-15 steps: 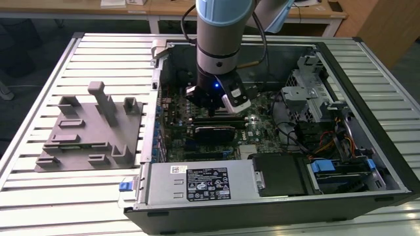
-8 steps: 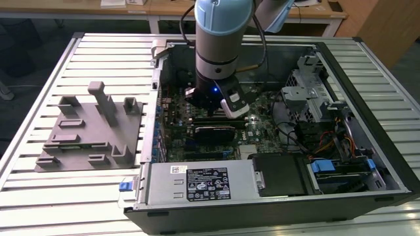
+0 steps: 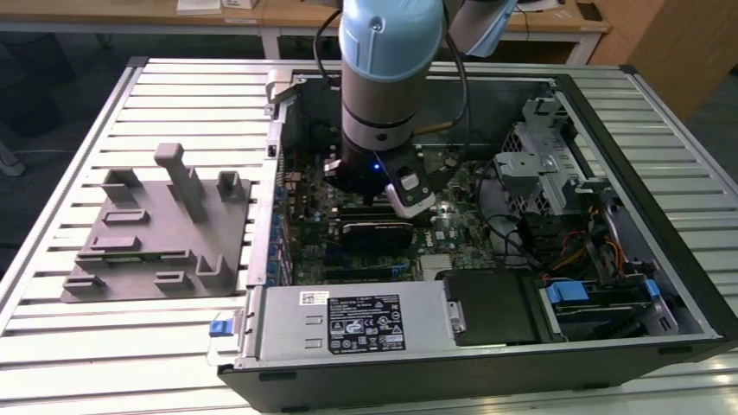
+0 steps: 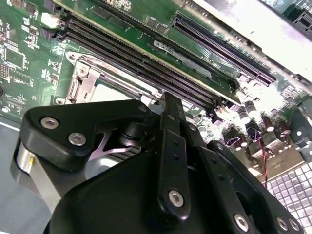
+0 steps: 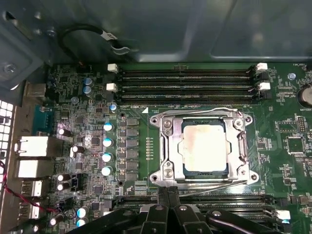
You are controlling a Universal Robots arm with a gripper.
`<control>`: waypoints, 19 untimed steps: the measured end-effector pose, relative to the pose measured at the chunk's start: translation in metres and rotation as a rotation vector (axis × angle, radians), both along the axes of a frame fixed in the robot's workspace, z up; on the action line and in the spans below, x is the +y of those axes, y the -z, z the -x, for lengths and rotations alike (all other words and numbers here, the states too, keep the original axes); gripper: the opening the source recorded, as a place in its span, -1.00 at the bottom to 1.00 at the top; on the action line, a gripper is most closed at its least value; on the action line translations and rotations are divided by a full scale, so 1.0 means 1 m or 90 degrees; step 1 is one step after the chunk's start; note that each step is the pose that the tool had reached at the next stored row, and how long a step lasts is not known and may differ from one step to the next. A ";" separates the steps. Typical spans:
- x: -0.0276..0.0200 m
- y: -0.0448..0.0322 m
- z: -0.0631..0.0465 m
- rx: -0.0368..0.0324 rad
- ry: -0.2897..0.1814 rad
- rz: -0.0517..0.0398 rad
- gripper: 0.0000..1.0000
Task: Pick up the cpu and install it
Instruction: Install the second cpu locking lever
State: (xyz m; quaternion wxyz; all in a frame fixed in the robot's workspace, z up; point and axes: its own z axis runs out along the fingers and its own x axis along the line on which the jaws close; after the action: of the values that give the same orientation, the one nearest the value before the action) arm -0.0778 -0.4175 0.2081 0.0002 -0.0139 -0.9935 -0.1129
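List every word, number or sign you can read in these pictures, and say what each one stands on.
No text is clear enough to quote.
Large label on the grey power supply, exterior view: dense print and symbols, too small to read.
Small white sticker beside it: too small to read.
White markings on the green motherboard, first wrist view: blurred, unreadable.
The cpu lid: pale, no legible marking.

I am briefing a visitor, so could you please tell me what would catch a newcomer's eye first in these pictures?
The open computer case on the slatted table, with the robot arm reaching down into it in the exterior view. In the first wrist view, the cpu lies in its metal socket frame on the green motherboard. A grey fixture block sits at the exterior view's left.
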 end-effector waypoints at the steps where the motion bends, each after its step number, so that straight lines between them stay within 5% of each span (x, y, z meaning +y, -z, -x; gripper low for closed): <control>1: -0.0011 0.0007 0.000 -0.0001 0.000 -0.0040 -0.79; 4: -0.0030 0.0022 0.001 -0.0001 0.000 -0.0182 -0.79; 7: -0.0036 0.0052 0.001 -0.0001 0.000 -0.0258 -0.79; 19: -0.0037 0.0125 0.003 0.0000 0.000 -0.0359 -0.79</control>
State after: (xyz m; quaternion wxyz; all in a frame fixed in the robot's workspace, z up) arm -0.0810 -0.4212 0.1956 0.0007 -0.0139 -0.9899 -0.1409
